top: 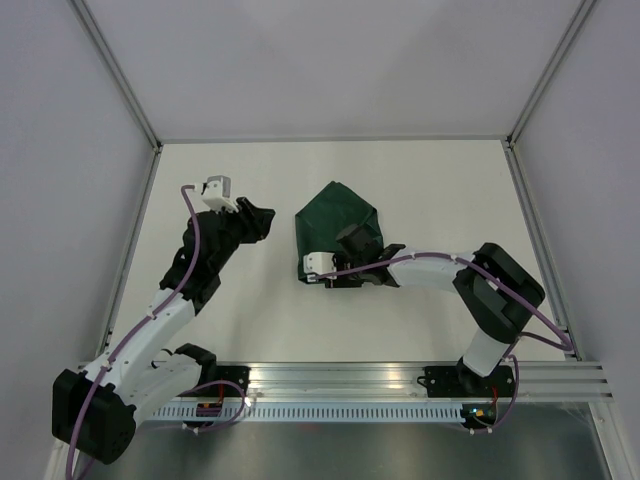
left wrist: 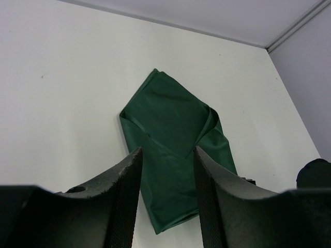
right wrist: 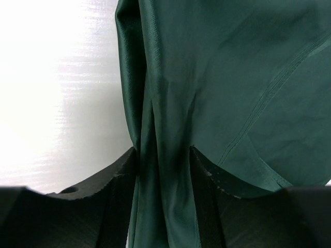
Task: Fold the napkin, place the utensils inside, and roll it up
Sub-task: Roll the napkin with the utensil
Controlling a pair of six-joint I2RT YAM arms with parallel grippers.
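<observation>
The dark green napkin (top: 335, 215) lies folded in a bunched, roughly diamond shape in the middle of the table. It also shows in the left wrist view (left wrist: 165, 113) and fills the right wrist view (right wrist: 232, 77). My right gripper (top: 352, 240) is down on the napkin's near part. Its jaws (right wrist: 163, 152) are closing on a thick bunched fold of the cloth. My left gripper (top: 258, 220) hovers to the left of the napkin, open and empty (left wrist: 165, 152), and apart from it. The fork is out of sight in every view.
The white table (top: 230, 330) is walled by pale panels with metal corner posts (top: 115, 70). An aluminium rail (top: 400, 385) runs along the near edge by the arm bases. The right arm's elbow (top: 500, 285) sits to the right of the napkin.
</observation>
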